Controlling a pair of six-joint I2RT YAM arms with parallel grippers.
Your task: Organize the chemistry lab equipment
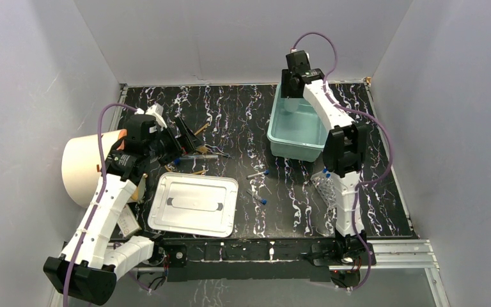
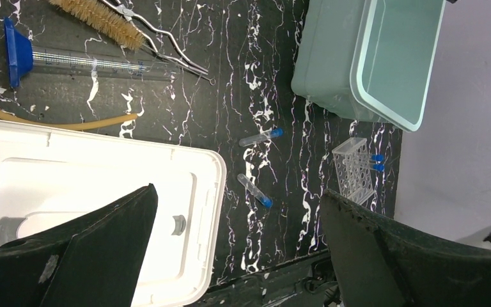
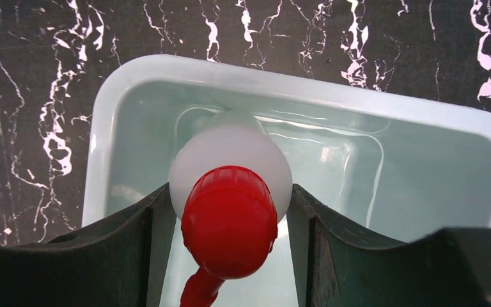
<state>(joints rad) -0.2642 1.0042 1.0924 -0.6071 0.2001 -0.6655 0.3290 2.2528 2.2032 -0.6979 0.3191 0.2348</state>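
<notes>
Over the pale green bin (image 3: 105, 121) at the table's far side, the right gripper (image 3: 229, 208) pinches the white squeeze bottle (image 3: 230, 157) by its body, apparently to set it inside, while the left gripper (image 2: 238, 192) hangs spread wide above the white lid (image 2: 70, 173).

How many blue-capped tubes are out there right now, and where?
4. Two tubes lie loose on the table: one nearer the teal bin, the other beside the white lid. Two more sit in the clear tube rack, blue caps showing; others may be hidden.
</notes>
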